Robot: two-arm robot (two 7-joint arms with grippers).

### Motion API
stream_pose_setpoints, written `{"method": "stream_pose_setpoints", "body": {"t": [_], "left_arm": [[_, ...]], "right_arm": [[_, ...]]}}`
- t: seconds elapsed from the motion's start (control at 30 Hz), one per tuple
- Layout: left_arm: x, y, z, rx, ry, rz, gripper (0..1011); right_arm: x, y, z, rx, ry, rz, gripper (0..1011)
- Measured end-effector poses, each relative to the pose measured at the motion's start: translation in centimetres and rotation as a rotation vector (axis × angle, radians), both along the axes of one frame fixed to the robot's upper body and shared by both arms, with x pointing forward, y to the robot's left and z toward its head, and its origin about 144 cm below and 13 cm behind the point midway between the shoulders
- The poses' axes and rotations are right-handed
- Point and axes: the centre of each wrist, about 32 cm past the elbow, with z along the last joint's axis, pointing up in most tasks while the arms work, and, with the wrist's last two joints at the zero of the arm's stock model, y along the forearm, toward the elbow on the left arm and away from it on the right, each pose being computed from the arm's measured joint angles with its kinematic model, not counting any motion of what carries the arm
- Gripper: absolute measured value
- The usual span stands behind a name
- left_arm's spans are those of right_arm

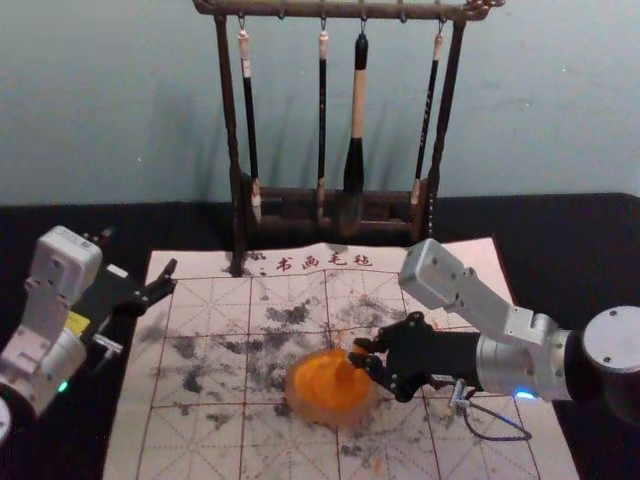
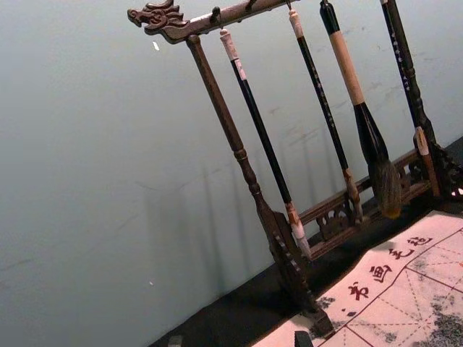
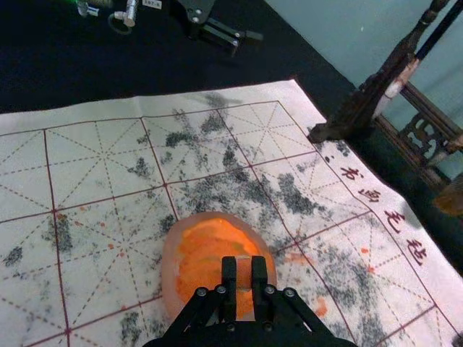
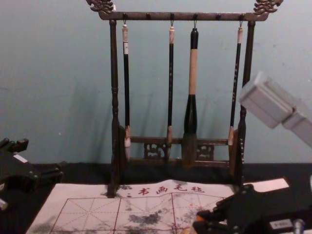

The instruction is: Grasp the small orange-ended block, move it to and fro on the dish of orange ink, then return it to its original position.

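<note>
My right gripper (image 1: 368, 362) reaches in from the right over the dish of orange ink (image 1: 318, 392). In the right wrist view the gripper (image 3: 244, 278) is shut on the small block (image 3: 244, 273), which is held over the orange ink dish (image 3: 197, 253); whether it touches the ink I cannot tell. The chest view has the right gripper (image 4: 202, 222) at the lower right, with the block's orange end (image 4: 199, 219) by its tips. My left gripper (image 1: 142, 275) is parked open beyond the mat's left edge, and in the chest view the left gripper (image 4: 43, 158) is at the left edge.
A wooden brush rack (image 1: 232, 130) with several hanging brushes stands behind the writing mat (image 1: 215, 440). Its left foot rests by the mat's back edge. Black cloth (image 1: 560, 240) covers the table around the mat. A thin cable (image 1: 495, 438) loops below the right wrist.
</note>
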Motion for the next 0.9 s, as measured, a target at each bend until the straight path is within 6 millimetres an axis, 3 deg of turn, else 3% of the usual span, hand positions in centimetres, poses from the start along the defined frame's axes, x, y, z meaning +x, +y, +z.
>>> {"method": "stream_pose_setpoints", "body": {"t": [0.47,0.9], "left_arm": [[0.0,0.0,0.0,0.000,0.000,0.000,1001],[0.0,0.0,0.0,0.000,0.000,0.000,1001]], "right_arm": [[-1.2,-1.2,0.5,-0.003,0.014,-0.002,92],[-1.8,-1.0,0.6,0.015,0.035,0.028,92]]}}
